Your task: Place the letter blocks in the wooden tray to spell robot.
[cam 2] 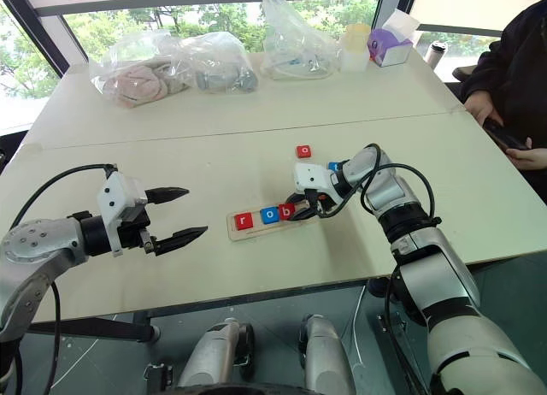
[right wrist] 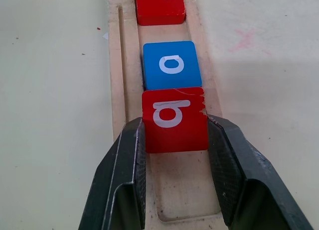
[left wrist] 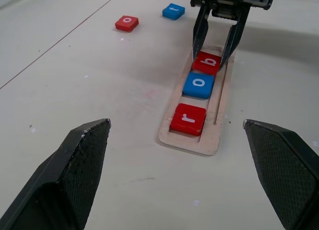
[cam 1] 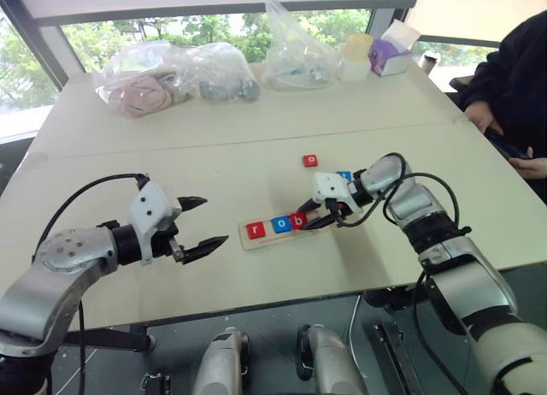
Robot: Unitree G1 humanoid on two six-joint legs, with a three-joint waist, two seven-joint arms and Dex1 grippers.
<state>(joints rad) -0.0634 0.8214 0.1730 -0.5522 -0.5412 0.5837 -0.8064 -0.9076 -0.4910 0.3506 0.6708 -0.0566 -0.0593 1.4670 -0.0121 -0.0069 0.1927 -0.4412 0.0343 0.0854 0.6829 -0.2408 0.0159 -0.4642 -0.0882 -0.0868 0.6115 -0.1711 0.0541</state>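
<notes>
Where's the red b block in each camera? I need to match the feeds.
Left eye view: red b block mid-frame, third in the wooden tray, at the right end effector.
Right eye view: just right of centre, same tray slot.
Left wrist view: upper right, between the right end effector's fingers.
Right wrist view: centre, gripped on both sides.
Shared landmark: blue o block directly beside it.

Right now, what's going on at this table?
The robot is spelling "robot" with letter blocks in the wooden tray. The red r, blue o and red b sit in the slot, and the right gripper is shut on the b at the third place. The red o and blue t lie loose on the table beyond the tray. The left gripper hovers open, off to the side.
</notes>
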